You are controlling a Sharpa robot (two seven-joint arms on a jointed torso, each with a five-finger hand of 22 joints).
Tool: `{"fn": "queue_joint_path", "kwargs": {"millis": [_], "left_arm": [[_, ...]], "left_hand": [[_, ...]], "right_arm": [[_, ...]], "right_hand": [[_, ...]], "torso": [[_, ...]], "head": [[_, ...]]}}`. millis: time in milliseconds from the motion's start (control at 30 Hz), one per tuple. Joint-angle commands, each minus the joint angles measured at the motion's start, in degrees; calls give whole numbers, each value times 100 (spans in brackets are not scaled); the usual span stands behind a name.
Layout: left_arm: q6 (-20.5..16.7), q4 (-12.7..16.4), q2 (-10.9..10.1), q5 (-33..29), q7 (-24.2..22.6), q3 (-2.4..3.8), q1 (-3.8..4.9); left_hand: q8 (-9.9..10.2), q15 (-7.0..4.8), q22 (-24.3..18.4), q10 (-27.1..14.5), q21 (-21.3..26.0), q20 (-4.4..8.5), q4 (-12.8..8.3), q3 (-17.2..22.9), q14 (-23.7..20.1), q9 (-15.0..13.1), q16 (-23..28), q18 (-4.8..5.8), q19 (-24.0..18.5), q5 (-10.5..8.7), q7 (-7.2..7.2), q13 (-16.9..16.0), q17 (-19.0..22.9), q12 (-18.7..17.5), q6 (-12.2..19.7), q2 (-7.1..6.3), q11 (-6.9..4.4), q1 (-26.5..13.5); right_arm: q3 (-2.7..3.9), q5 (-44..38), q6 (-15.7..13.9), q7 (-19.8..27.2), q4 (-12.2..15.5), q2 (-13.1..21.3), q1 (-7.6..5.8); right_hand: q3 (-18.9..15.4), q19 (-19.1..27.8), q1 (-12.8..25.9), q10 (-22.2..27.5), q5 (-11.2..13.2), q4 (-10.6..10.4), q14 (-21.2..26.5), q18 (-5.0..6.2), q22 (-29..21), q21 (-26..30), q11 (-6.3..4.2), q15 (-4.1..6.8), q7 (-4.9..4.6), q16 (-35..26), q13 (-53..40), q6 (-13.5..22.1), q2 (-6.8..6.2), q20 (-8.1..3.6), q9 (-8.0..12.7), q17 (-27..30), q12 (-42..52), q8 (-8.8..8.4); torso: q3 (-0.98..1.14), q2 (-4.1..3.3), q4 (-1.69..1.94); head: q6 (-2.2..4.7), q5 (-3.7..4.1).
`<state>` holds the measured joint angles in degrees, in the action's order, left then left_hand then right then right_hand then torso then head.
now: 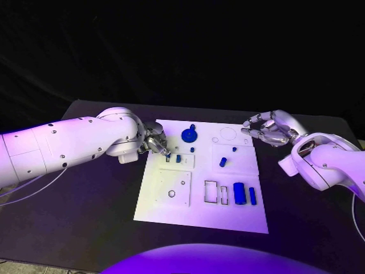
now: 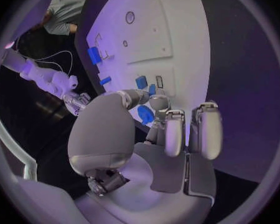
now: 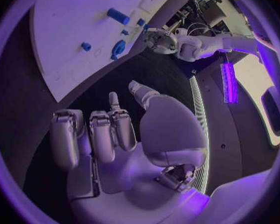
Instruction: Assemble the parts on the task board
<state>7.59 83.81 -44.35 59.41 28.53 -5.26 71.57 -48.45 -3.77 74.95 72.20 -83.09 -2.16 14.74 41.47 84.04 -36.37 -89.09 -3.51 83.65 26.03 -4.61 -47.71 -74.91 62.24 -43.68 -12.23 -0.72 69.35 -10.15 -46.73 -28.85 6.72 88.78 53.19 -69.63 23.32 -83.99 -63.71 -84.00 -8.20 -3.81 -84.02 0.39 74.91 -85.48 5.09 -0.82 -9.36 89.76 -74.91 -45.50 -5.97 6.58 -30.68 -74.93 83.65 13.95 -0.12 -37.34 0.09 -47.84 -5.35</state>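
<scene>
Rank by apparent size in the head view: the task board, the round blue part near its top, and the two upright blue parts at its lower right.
1. task board
2. two upright blue parts — the wider left one looks larger than the slim right one.
3. round blue part

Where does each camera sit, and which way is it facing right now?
Head view: on the robot's head, looking down at the task board; both white arms show.
Left wrist view: behind the left robot hand, facing the task board.
Right wrist view: behind the right robot hand, facing the task board and the left robot hand.
All three share the round blue part.
</scene>
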Motion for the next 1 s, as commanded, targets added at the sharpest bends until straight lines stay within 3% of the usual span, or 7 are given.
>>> {"fn": "queue_joint_path", "kwargs": {"millis": [33,1000], "left_arm": [[128,41,9,222,-52,-3,-9],[366,-19,62,402,-2,-43,-66]], "left_hand": [[-26,-43,82,21,-34,5,-1044,1063,567,-431,-27,53,23,35,73,4,-1414,2,-125,7,-1,-53],[-45,-49,106,54,-46,11,-1067,1109,568,-444,-29,58,33,45,80,-31,-1417,25,-142,-17,-8,-92]], "right_arm": [[0,-16,62,29,3,-2,7],[0,-16,51,36,17,13,8]], "right_hand": [[3,-371,-20,-187,-25,-35,-598,87,1188,17,-54,54,-17,24,-969,42,31,-45,-9,-1507,13,39],[0,-368,-24,-184,-28,-42,-598,89,1185,22,-55,54,-16,24,-964,45,33,-46,-11,-1507,8,43]], "torso": [[4,0,-1],[1,0,-4]], "head": [[0,-18],[-43,-14]]}}
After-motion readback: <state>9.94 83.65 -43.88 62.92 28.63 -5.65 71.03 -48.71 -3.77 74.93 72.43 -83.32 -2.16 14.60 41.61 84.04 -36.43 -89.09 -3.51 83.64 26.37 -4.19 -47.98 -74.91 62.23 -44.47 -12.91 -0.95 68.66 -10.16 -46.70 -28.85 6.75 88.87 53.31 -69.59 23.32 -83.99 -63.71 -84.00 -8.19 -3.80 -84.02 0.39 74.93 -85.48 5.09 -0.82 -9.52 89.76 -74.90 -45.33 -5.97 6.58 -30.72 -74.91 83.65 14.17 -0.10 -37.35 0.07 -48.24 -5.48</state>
